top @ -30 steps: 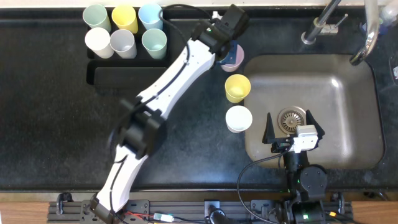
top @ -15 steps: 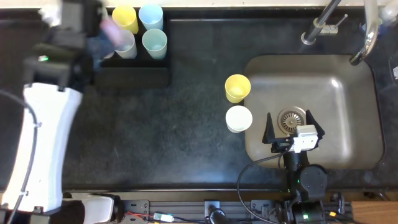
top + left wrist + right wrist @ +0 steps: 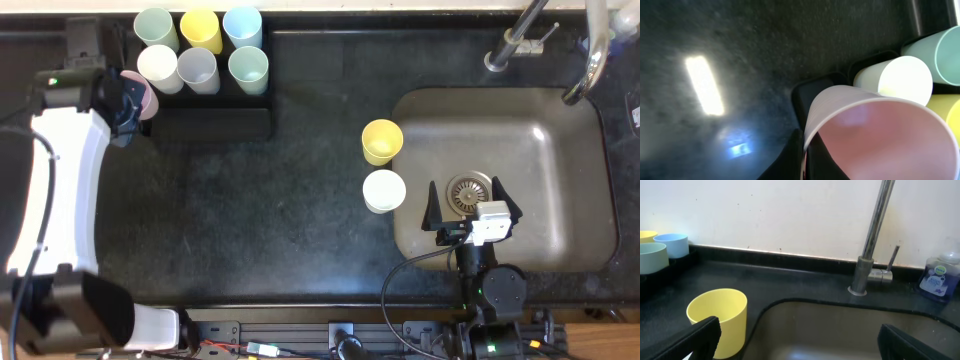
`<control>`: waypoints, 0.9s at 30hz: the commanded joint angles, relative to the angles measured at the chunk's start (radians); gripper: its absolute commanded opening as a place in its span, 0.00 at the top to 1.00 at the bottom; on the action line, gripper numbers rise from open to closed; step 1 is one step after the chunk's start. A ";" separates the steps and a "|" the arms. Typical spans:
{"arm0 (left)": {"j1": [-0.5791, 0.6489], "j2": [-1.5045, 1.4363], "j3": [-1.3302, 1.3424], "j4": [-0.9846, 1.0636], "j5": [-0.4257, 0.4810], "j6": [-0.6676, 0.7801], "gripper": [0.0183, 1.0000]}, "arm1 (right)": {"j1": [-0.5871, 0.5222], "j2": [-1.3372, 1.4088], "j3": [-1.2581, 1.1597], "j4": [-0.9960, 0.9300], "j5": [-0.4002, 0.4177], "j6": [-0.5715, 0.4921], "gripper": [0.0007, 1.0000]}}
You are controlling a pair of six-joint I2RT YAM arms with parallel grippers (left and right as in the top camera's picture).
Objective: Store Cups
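The speckled stone tabletop [image 3: 300, 200] is black with fine grey dots. The pale pink plastic cup [image 3: 875, 135] has one plain colour. Near the grey steel sink [image 3: 560, 240] are a yellow plastic cup [image 3: 382, 140] and a white plastic cup [image 3: 384, 190]. The black plastic rack [image 3: 210, 122] carries pastel cups [image 3: 248, 68]: mint, yellow, light blue, white, grey, teal.

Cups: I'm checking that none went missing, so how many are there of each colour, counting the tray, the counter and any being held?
green cups: 2
yellow cups: 2
white cups: 2
blue cup: 1
grey cup: 1
pink cup: 1
Total: 9
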 commanded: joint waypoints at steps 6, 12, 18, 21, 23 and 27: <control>0.009 0.140 -0.017 0.062 0.044 -0.078 0.98 | -0.005 -0.010 -0.013 0.006 0.004 -0.003 0.00; 0.009 0.180 -0.017 0.099 0.047 -0.078 0.98 | -0.005 -0.010 -0.013 0.006 0.004 -0.003 0.00; 0.009 0.212 -0.017 0.108 0.046 -0.078 0.98 | -0.005 -0.010 -0.013 0.006 0.004 -0.003 0.00; 0.009 0.224 -0.017 0.109 0.035 -0.078 0.98 | -0.005 -0.010 -0.013 0.006 0.004 -0.003 0.00; 0.009 0.226 -0.017 0.108 0.027 -0.077 0.98 | -0.005 -0.010 -0.013 0.006 0.004 -0.003 0.00; 0.009 0.226 -0.017 0.101 0.024 -0.077 0.98 | -0.005 -0.010 -0.013 0.006 0.004 -0.003 0.00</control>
